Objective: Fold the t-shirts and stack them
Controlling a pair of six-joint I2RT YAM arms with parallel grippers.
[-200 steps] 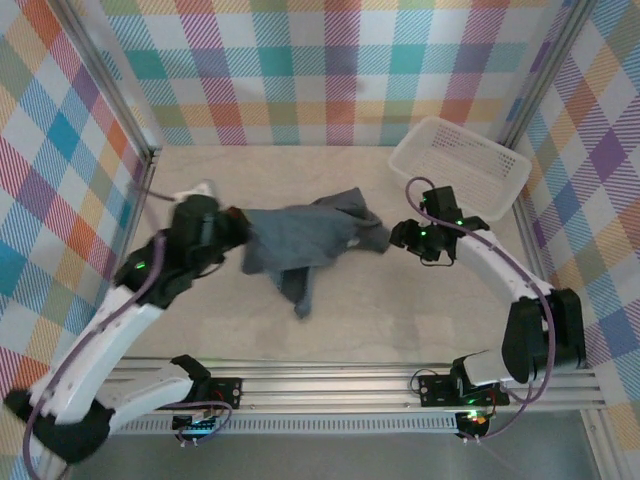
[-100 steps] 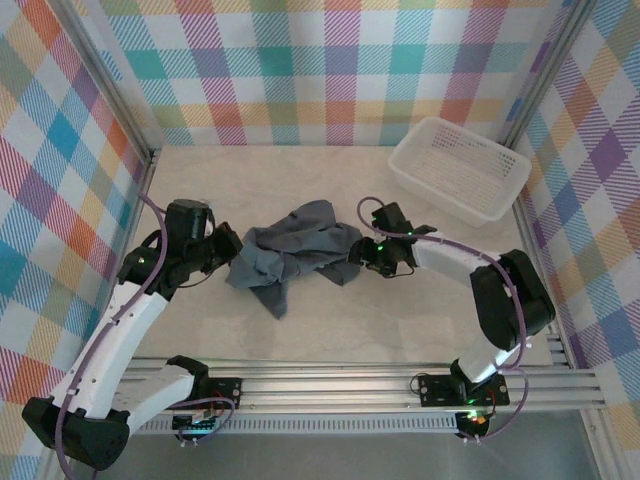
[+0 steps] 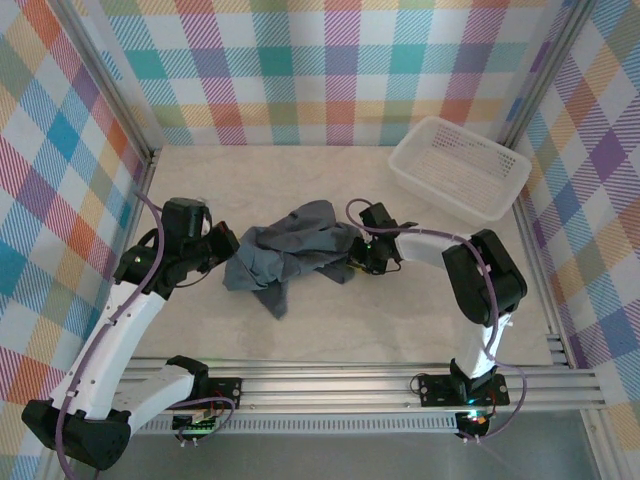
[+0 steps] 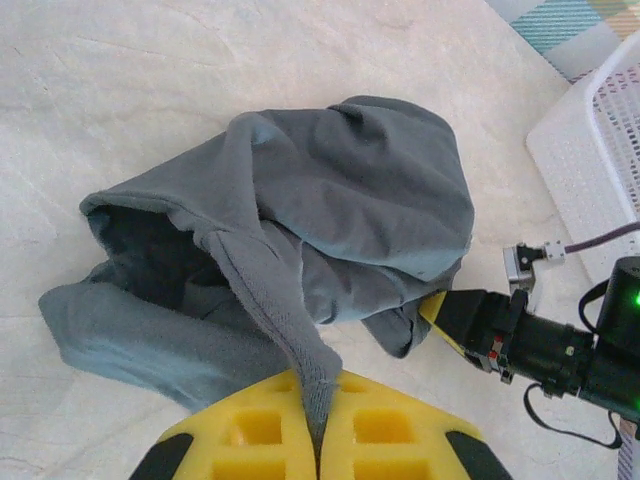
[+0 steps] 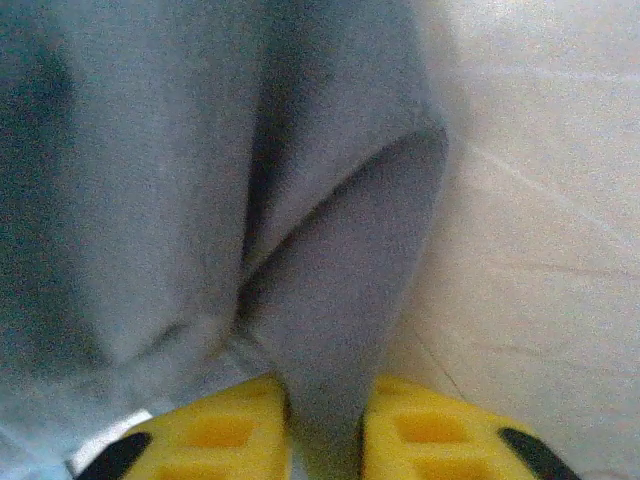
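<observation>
On the left side of the table (image 3: 330, 320), the left arm reaches in from the near edge and its left claw (image 3: 224, 250) is clamped on the left edge of the dark grey t-shirt (image 3: 295, 245). Seen from the left wrist, a narrow ridge of the fabric runs down between the yellow fingers (image 4: 250, 432), which are pressed together on it with no gap showing.

Next comes the t-shirt itself, which lies near the middle of the table as a crumpled, bunched heap rather than spread flat. One flap hangs toward the near side and a rounded fold is turned over toward the far side. The cloth rests on the table between the two claws, wrinkled and partly doubled over itself.

Just right of the heap, the right claw (image 3: 356, 256) is closed on the t-shirt's right edge, its arm curving in from the right. The right wrist view shows a fold of grey cloth pinched between the two yellow fingers, with pale table beside it on the right.

Farther right, in the far right corner, a white perforated basket (image 3: 505, 190) sits well apart from the t-shirt.
</observation>
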